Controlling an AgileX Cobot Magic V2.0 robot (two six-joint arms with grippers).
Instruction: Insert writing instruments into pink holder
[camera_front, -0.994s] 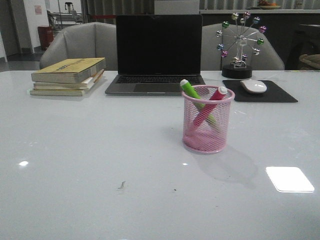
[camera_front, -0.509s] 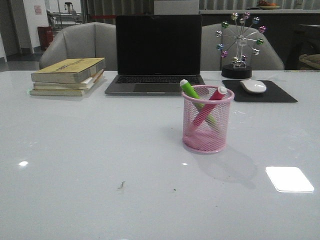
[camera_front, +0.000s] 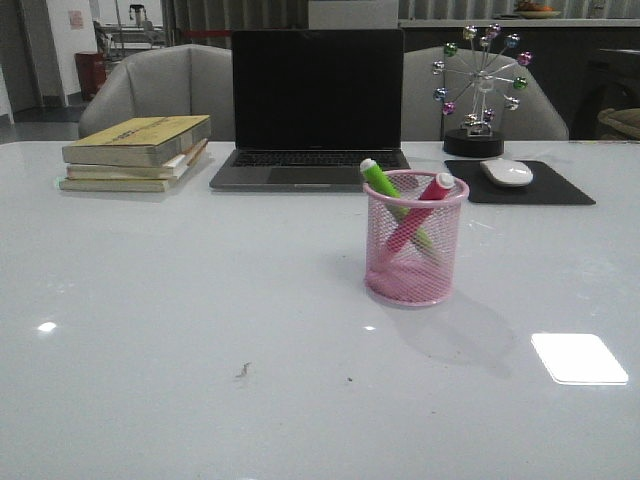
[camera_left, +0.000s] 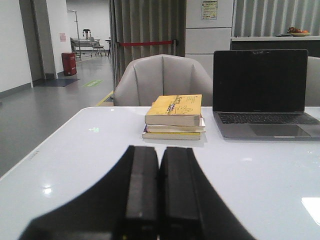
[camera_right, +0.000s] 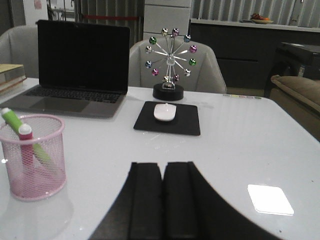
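Though mesh blurs their lower ends, I log green marker (camera_front: 392, 203) and magenta marker (camera_front: 422, 209) crossed inside pink holder (camera_front: 415, 238) on tabletop (camera_front: 200, 300); left gripper (camera_left: 159, 187) and right gripper (camera_right: 163, 197) clenched, empty.

Green marker (camera_front: 392, 197) and magenta marker (camera_front: 420, 207) crossed inside upright pink mesh holder (camera_front: 414, 260).

laptop (camera_front: 318, 105) | books (camera_front: 137, 152) | mouse (camera_front: 507, 172) on mousepad (camera_front: 519, 184) | ferris-wheel ornament (camera_front: 480, 88)
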